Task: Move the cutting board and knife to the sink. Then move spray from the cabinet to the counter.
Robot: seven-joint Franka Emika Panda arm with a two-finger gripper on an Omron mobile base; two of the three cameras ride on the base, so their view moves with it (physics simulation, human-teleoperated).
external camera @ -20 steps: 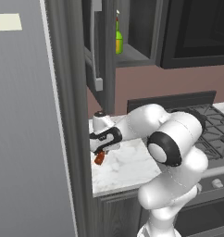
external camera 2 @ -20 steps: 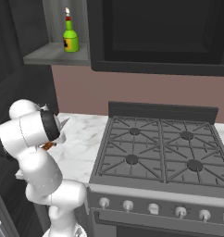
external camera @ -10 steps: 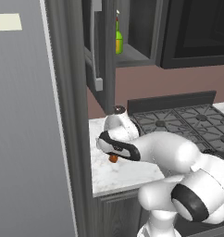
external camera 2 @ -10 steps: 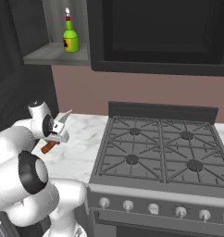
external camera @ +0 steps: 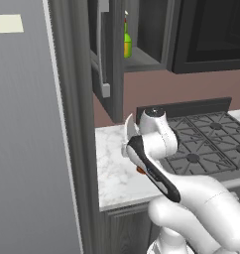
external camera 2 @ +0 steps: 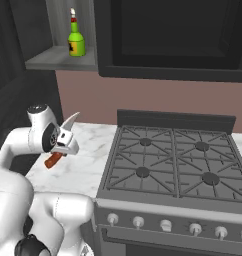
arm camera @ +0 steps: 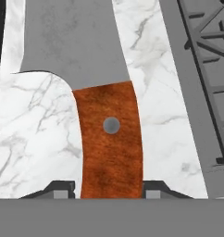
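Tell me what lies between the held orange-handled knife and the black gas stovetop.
Bare white marble-patterned counter, seen in the right base view, separates the orange-handled knife from the black gas stovetop.

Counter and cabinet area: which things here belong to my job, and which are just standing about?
Job:
- knife, its handle between the gripper fingers
- spray, on the shelf of the cabinet
- counter

Standing about:
- stovetop
- black unit above it
- tall grey panel

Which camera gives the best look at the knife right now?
The hand view: the knife is close up, orange-red handle between the gripper fingertips, grey blade beyond. The right base view shows it small and lifted; the left base view shows just the blade tip and a bit of handle.
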